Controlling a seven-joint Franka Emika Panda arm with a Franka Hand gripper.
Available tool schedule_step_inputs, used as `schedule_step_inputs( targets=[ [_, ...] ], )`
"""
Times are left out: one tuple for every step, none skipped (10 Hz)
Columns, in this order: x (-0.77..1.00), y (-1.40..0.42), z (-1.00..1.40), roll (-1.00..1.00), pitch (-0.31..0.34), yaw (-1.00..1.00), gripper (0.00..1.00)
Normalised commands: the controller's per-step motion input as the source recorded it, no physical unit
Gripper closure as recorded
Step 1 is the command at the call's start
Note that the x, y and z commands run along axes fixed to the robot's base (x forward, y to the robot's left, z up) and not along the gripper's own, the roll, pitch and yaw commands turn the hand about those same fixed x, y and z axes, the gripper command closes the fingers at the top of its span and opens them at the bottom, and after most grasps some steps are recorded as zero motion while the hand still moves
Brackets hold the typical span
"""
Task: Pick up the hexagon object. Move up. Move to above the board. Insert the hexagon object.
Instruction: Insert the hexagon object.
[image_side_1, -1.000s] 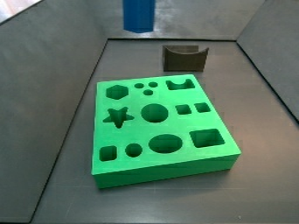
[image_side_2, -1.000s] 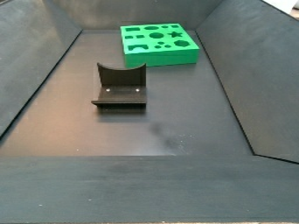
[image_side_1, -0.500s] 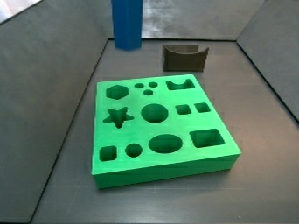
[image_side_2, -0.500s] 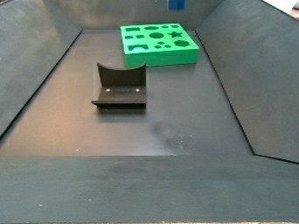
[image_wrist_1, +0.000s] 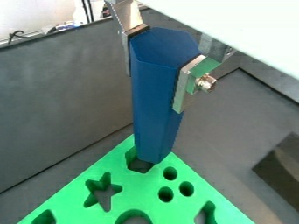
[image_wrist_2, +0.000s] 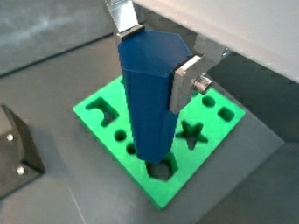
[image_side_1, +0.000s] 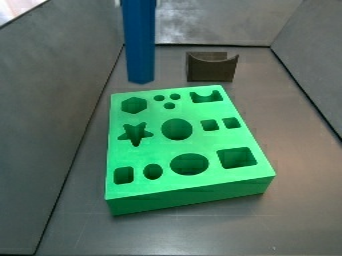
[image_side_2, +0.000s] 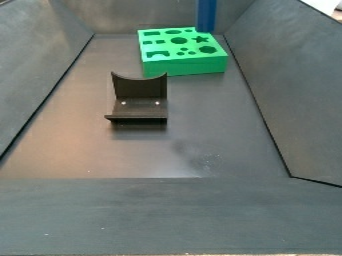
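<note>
The hexagon object (image_wrist_1: 156, 101) is a tall blue prism, held upright between my gripper's silver fingers (image_wrist_1: 187, 80). My gripper (image_wrist_1: 160, 57) is shut on its top end; this also shows in a wrist view (image_wrist_2: 158, 54). The peg (image_wrist_2: 146, 101) hangs over the green board (image_wrist_2: 219, 136). Its lower end is over the hexagon hole at the board's corner. In a side view the peg (image_side_1: 139, 40) ends a little above the board (image_side_1: 187, 195). Only its lower part (image_side_2: 207, 12) shows, in front of the board's far edge, in a side view. The gripper's fingertips just show at the top edge of one side view.
The fixture (image_side_1: 210, 66) stands on the floor behind the board; in a side view (image_side_2: 136, 100) it is in the middle of the floor. Dark sloping walls (image_side_1: 54, 90) close the floor in on all sides.
The blue peg has come down towards the board's hexagon hole. It has also drifted a little sideways along the board's back edge. The board and fixture have not moved.
</note>
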Motion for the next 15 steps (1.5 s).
schedule_step_inputs(
  targets=[
    [-0.19,-0.03,-0.50,0.00,0.000,0.00,1.00],
    [-0.23,0.00,-0.39,-0.03,-0.067,0.00,1.00],
    [-0.34,0.00,-0.44,0.00,-0.051,0.00,1.00],
    [-0.21,0.00,-0.38,0.00,-0.059,0.00,1.00],
    [-0.02,0.00,-0.32,-0.02,-0.074,0.00,1.00],
    [0.05,-0.07,-0.28,0.00,-0.060,0.03,1.00],
    [0.15,-0.07,-0.24,-0.01,-0.043,0.05,1.00],
    [0.00,0.00,-0.10,-0.02,-0.051,0.01,1.00],
    [0.00,-0.05,-0.02,0.00,0.000,0.00,1.00],
    [0.10,-0.18,-0.10,0.00,0.000,0.11,1.00],
    [0.05,-0.23,-0.19,0.00,-0.063,0.13,1.00],
    [0.04,-0.24,-0.23,0.01,-0.063,0.14,1.00],
    [0.07,-0.19,-0.23,0.00,-0.079,0.15,1.00],
    [0.10,-0.15,-0.33,0.00,-0.094,0.13,1.00],
    [0.03,-0.13,-0.52,0.01,-0.154,0.08,1.00]
  ],
)
